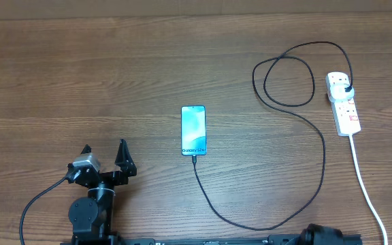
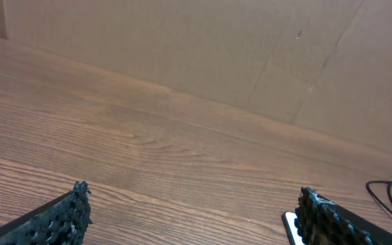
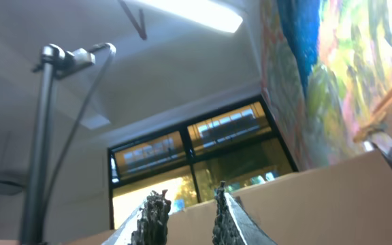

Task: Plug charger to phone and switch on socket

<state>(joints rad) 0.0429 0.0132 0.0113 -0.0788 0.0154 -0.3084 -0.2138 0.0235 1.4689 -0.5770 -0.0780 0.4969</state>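
We see the left gripper [image 1: 103,147] at the near left of the wood-grain table [image 1: 114,68]. Its two rough black fingers [image 2: 67,218] are spread wide, with nothing between them. To their right the phone [image 1: 193,130] lies flat near the middle of the table, a slim rectangle with a black edge and a glowing pale blue screen. The charger [image 1: 322,156], a thin black cable, meets the phone's near short edge. From there it sweeps along the table's near side, climbs, and curls into loose loops. It ends in a white plug seated in the far end of the socket [image 1: 349,119]. That socket is a white, elongated plastic strip with red marks at far right, and its thicker white cord [image 1: 365,180] trails toward us. The right gripper [image 3: 189,190] points up at a ceiling and windows, its textured fingers [image 3: 152,218] slightly parted and holding nothing.
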